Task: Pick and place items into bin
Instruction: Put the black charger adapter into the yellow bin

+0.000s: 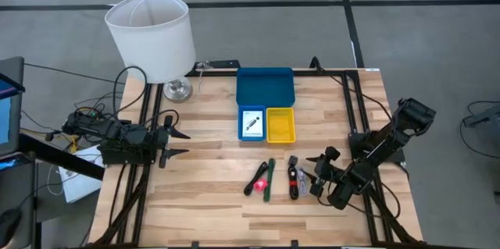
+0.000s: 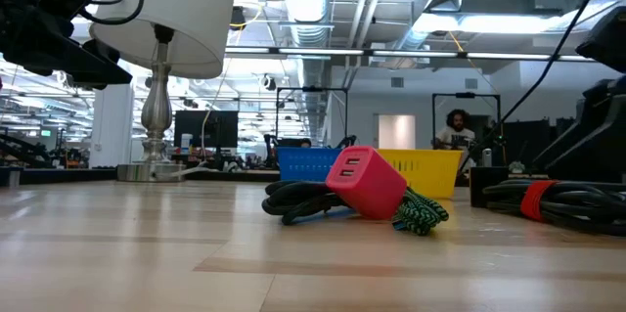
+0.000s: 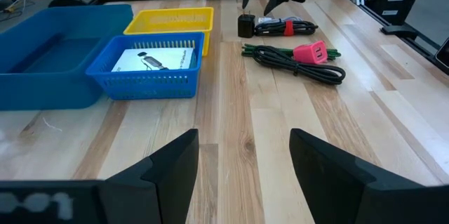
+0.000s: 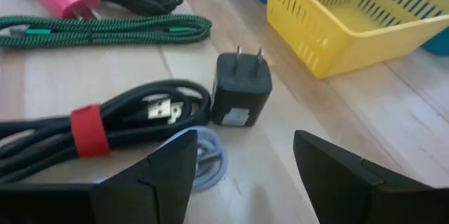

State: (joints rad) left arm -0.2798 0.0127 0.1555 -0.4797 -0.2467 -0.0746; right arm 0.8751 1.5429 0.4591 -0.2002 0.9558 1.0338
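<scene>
A red charger (image 1: 259,181) with a black cord and a green braided cable (image 1: 269,179) lie on the table's near middle. Beside them rest a black cable bundle with a red strap (image 4: 88,129) and a black plug block (image 4: 240,90). The bin stands beyond them: a wide blue tray (image 1: 265,87), a small blue basket (image 1: 243,132) holding a white printed card (image 3: 153,60), and a yellow basket (image 1: 280,124). My right gripper (image 1: 316,175) is open, just right of the strapped bundle, touching nothing. My left gripper (image 1: 184,144) is open at the table's left side.
A white-shaded lamp (image 1: 152,38) on a metal base stands at the table's far left. Black frame rails run along both sides of the table. Bare wood lies between my left gripper and the baskets. A person sits in the room beyond (image 2: 455,126).
</scene>
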